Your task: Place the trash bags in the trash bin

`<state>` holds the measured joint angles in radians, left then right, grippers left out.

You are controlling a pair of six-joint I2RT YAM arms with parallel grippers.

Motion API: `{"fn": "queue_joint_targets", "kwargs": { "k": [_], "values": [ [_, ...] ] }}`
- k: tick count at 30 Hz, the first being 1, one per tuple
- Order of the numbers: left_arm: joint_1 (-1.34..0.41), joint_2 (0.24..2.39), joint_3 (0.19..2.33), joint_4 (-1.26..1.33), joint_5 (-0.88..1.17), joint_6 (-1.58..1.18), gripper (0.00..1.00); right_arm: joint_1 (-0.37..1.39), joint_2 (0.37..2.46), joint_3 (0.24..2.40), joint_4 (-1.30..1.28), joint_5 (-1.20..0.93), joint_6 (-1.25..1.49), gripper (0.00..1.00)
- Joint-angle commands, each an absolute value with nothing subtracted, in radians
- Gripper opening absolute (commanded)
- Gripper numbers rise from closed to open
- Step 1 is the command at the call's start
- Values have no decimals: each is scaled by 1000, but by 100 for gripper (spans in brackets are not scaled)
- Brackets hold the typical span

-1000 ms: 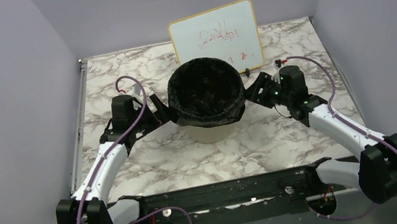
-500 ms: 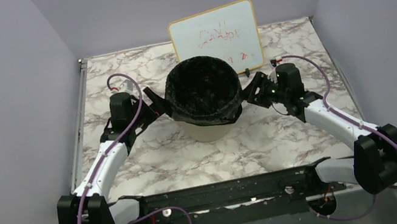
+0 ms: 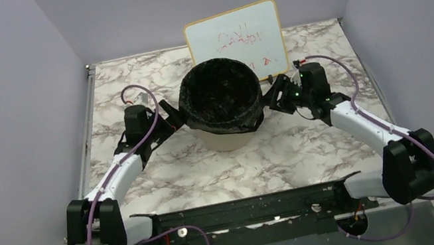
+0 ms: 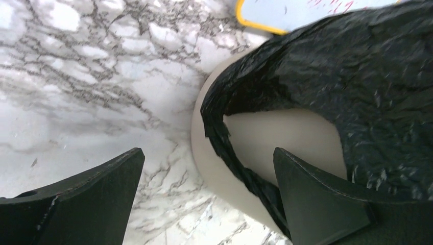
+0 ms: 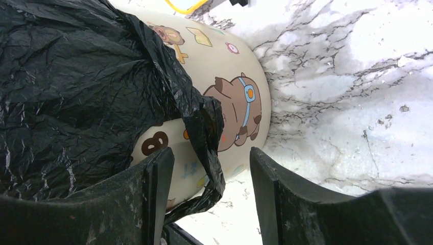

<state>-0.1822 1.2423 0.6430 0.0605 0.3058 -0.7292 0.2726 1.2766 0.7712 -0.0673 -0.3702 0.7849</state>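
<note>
The trash bin (image 3: 228,141), a cream bucket, stands mid-table with the black trash bag (image 3: 221,95) lining it and folded down over its rim. My left gripper (image 3: 175,122) is at the bin's left side, open. In the left wrist view the left gripper (image 4: 208,153) has the bag's hanging edge (image 4: 240,168) and the bin wall (image 4: 265,132) between its wide fingers, near the right one. My right gripper (image 3: 273,95) is at the bin's right side. In its wrist view the right gripper (image 5: 210,153) stands open around a dangling bag strip (image 5: 209,143) beside the cartoon-printed bin (image 5: 224,56).
A white whiteboard (image 3: 235,42) with red writing and a yellow frame leans just behind the bin. The marble table (image 3: 164,179) is walled by grey panels on both sides and at the back. A black rail runs along the near edge.
Both grippers have shifted a little at the bin's sides, the right one toward the back. The bin and bag have edged slightly toward the whiteboard. Neither gripper's opening changed.
</note>
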Motion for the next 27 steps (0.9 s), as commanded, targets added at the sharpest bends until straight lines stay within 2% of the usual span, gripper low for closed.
{"fn": "queue_joint_targets", "kwargs": {
  "k": [1,9,17,23,27],
  "values": [
    [-195,1153,644,-47,345,-646,99,281,1273,852,-167,-372,727,62],
    [-191,1066,767,-304,222,-537,99,262,1138,914,-357,-114,615,63],
    [-189,996,776,-441,94,-548,99,261,1193,1030,-473,-14,556,62],
    [-187,843,781,-508,27,-547,99,261,1153,1113,-399,-264,503,63],
    [-187,785,787,-512,79,-532,99,261,1250,1201,-455,-464,498,63]
  ]
}}
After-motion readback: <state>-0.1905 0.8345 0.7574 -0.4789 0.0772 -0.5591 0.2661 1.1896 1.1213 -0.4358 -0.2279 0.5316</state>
